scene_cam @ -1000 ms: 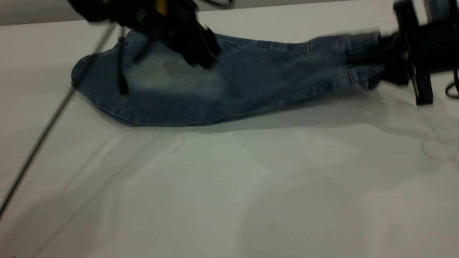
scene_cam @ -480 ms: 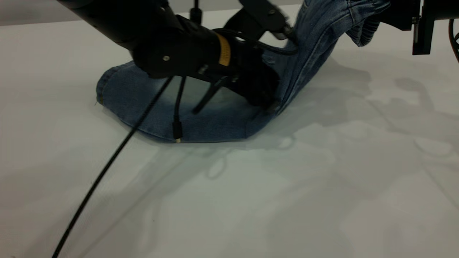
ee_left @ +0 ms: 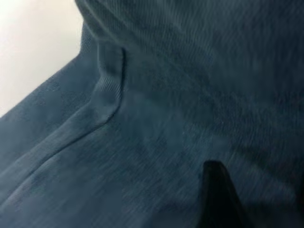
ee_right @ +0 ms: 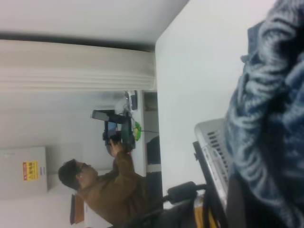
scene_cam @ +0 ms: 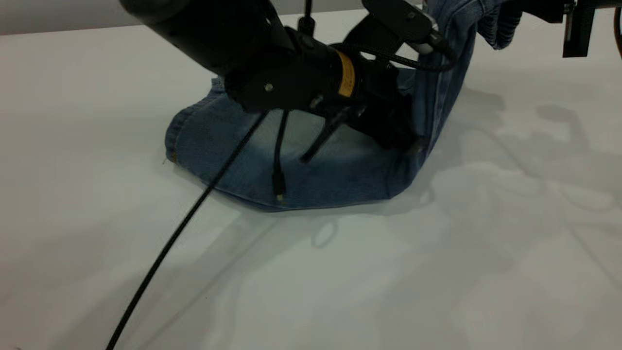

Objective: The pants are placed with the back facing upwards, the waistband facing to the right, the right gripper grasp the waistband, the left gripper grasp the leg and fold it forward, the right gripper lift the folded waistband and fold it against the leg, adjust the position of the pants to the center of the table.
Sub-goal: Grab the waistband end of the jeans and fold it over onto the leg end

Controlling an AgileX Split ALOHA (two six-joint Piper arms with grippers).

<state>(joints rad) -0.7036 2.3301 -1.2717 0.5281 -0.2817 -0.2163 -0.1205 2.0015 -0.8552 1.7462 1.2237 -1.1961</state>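
Outside view: pinching the waistband (scene_cam: pixel 500 24) in the right hand (scene_cam: pixel 534 8) and holding it high, with the pants (scene_cam: pixel 340 175) hanging down from that hand in a steep wall of cloth. Pressing the left hand (scene_cam: pixel 408 141) low into the crease at the foot of that wall, with the flat half of the pants lying on the table (scene_cam: pixel 437 272) behind and under this hand; trailing a thin cable (scene_cam: pixel 184 228) from it across the denim. Keeping the left hand's fingers part open.

Having lain stretched flat a second ago, now standing bent upward; and, against half a second ago, both crease and left hand sliding toward the right hand's side, the far hem following. Probably meaning the second fold is under way, with the waistband not yet carried over the leg and the bundle shifting as it goes.

Left wrist view: filling almost everything with blue denim (ee_left: pixel 166 118) right against the hand, a seam curving through it, one dark fingertip (ee_left: pixel 218 199) resting over the cloth.

Right wrist view: showing the ruffled waistband (ee_right: pixel 266 118) bunched close against the hand, bare table (ee_right: pixel 199 71) beyond, and a person (ee_right: pixel 109 190) far off.
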